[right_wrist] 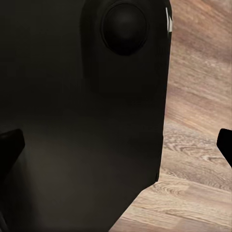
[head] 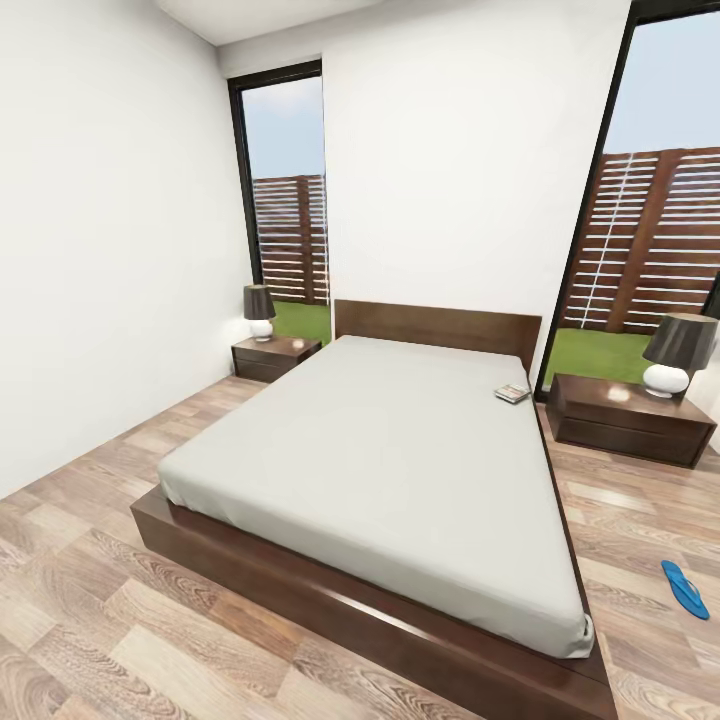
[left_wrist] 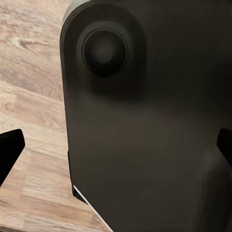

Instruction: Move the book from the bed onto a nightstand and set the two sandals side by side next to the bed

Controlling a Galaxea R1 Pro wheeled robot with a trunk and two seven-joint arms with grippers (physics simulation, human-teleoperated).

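book (head: 512, 393), small thin paperback at right centre of grey mattress: likely light, bendable; pinch an overhanging edge. both pincers' state cannot be told.

place: home bedroom | shown by: bed (head: 380, 450); two nightstands (head: 275, 357) with lamps (head: 259, 312); wood-plank floor (head: 90, 620)

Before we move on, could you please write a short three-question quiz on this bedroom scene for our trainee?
1. True or false: the book lies on the bed.
2. The blue sandal in the head view lies on: A) the mattress, B) the floor, C) a nightstand.
3. Fill in: each nightstand carries a ____.

Key: 1 true; 2 B; 3 lamp.
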